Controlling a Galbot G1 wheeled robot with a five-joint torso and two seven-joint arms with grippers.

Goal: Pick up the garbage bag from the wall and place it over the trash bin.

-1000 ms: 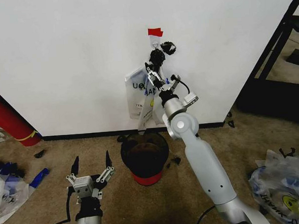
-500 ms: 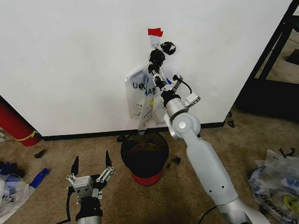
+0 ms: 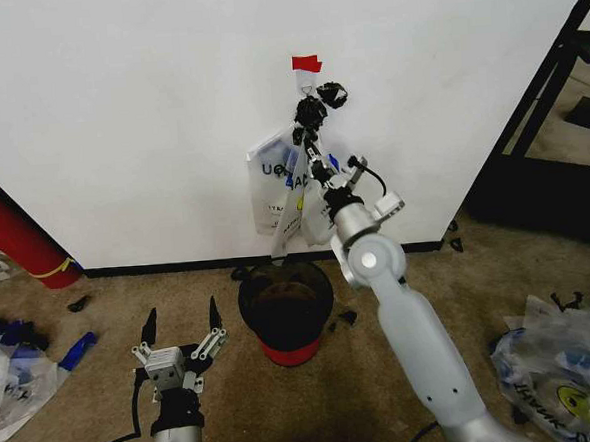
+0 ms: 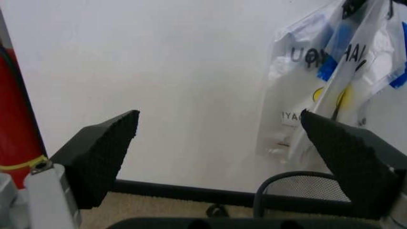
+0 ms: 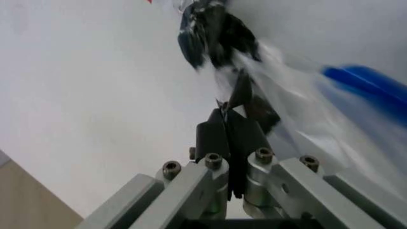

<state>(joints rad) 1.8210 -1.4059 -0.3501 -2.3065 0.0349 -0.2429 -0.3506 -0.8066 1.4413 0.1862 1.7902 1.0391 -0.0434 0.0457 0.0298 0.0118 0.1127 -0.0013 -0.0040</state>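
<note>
One garbage bag [image 3: 275,182] of thin, crinkled see-through plastic hangs flat against the wall [image 3: 129,121], its blue handles gathered up toward a small hook just under a single patch of red tape [image 3: 305,63]; dark lettering and a yellow round logo show through the film, which is also seen in the left wrist view [image 4: 318,86]. The right end effector [image 3: 308,132] reaches up along the bag near its bunched top, and the right wrist view shows its two black fingers pressed together on a fold of the plastic [image 5: 234,112], close below a dark knotted lump [image 3: 329,95] at the hook. Directly beneath the bag, on the brown carpet floor [image 3: 95,393], stands one trash bin [image 3: 286,312], round and black like a bucket with a red band at its base, touching nothing above it. The left end effector [image 3: 179,328] hangs low beside the bin, well apart from the bag, its two dark textured fingers [image 4: 102,152] spread wide with nothing between them. One big red cylinder with a yellow band [image 3: 11,238] leans at the wall's left end, and two heaps of similar printed clear bags lie on the floor, one at the left [image 3: 9,374] and one at the right [image 3: 564,365]. A black baseboard [image 3: 158,266] runs along the foot of the smooth white wall.
</note>
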